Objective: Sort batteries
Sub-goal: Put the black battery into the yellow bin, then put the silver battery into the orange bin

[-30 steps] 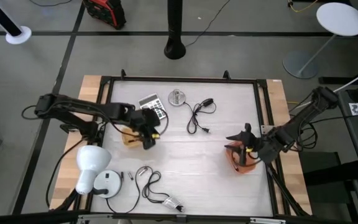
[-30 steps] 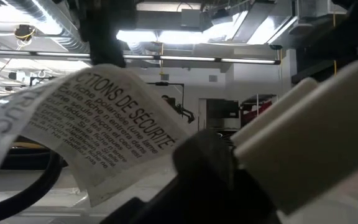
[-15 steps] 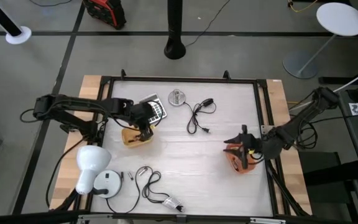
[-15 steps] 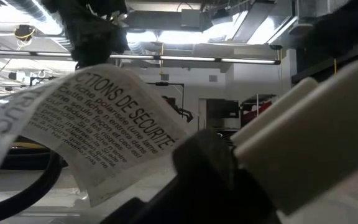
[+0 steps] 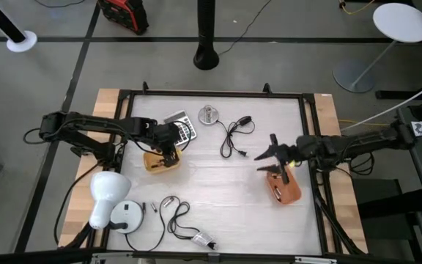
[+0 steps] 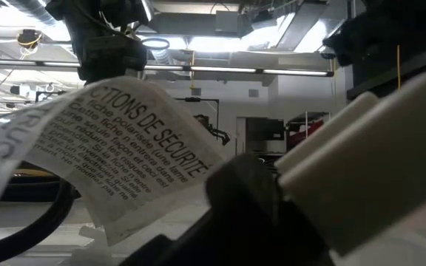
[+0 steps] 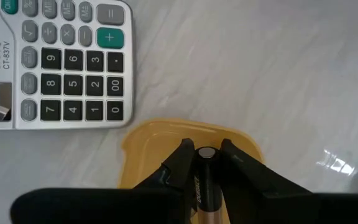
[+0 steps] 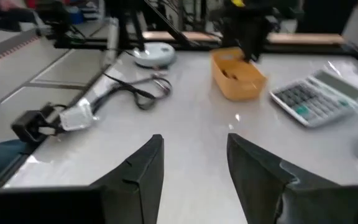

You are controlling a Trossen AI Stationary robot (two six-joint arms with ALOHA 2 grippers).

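Observation:
My left gripper point(image 5: 168, 150) points down over the yellow container point(image 5: 157, 160), which stands just near of the calculator point(image 5: 181, 126), and it is shut on a battery point(image 7: 204, 177), a dark and golden cylinder with a silvery end. My right gripper point(image 5: 267, 155) is open and touches nothing. It hovers above the table just far-left of the orange container point(image 5: 285, 188), which holds small silvery and dark batteries. The right wrist view looks across the table at the yellow container point(image 8: 237, 78) with my left gripper above it. My left gripper pinches the battery between its two fingers point(image 7: 183, 163), coming from above and pointing down. The battery lies along the fingers, with its silvery end point(image 7: 205, 152) showing between their tips. It is lifted clear, above the yellow container's rim point(image 7: 166, 132).
At the far side lie a round silver object point(image 5: 209, 114) and a black coiled cable point(image 5: 234, 136). Near left are a white lamp-like thing point(image 5: 107, 195), a round white device point(image 5: 127, 216) and a cable with a white plug point(image 5: 184, 224). A printed label point(image 6: 117, 148) blocks the low view.
My left gripper has moved a little toward the far edge, from the yellow container's right side to above it. My right gripper has left the orange container, rising and swinging toward the far-left, and the arm now lies more level across the table's right edge.

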